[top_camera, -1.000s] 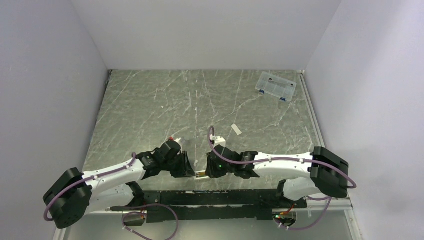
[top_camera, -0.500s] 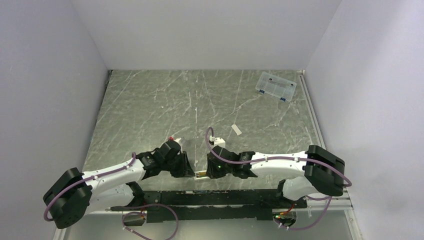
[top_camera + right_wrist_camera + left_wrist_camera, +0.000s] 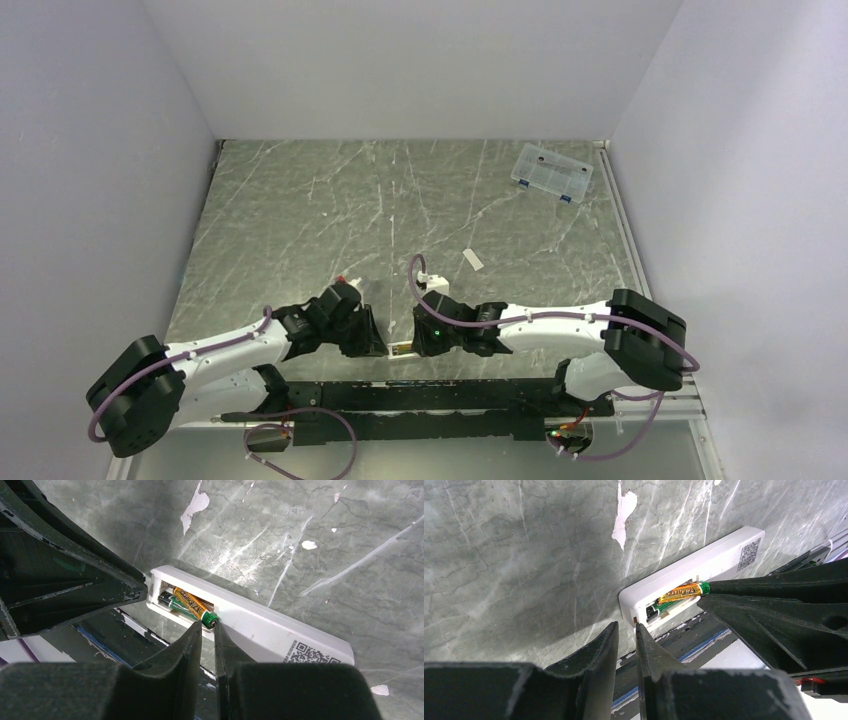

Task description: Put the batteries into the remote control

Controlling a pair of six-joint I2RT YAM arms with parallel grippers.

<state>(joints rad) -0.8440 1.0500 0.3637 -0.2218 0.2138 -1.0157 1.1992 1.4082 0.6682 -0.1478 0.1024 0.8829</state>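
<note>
Tabletop | L gripper part open by remote | R gripper at gold batt, grip unclear | box far-R

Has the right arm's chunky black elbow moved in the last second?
Yes. The right arm's elbow has shifted slightly left, away from the table's right-hand rail.

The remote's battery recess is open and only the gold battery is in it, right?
Not quite: the recess of the remote control is open, but it holds two, the gold battery and a dark green battery beside it. The right wrist view shows both.
</note>
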